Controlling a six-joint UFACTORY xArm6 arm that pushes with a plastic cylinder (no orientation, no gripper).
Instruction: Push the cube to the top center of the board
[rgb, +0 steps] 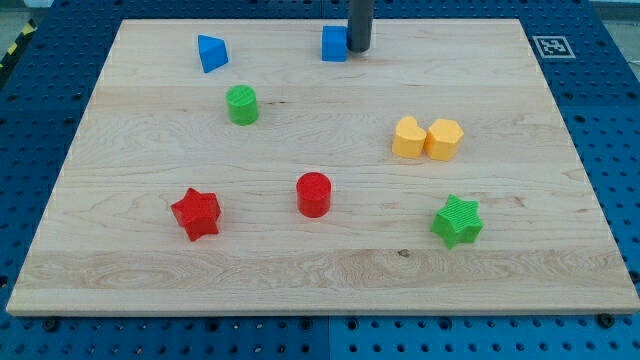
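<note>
The blue cube (333, 43) sits near the view's top centre of the wooden board (320, 270). My tip (358, 49) stands right against the cube's right side, touching it or nearly so. The dark rod comes down from the view's top edge just right of the cube.
A blue wedge-like block (211, 53) lies at the top left, a green cylinder (241, 104) below it. Two yellow blocks (408, 138) (444, 139) sit side by side at the right. A red cylinder (314, 194), a red star (195, 213) and a green star (458, 221) lie lower.
</note>
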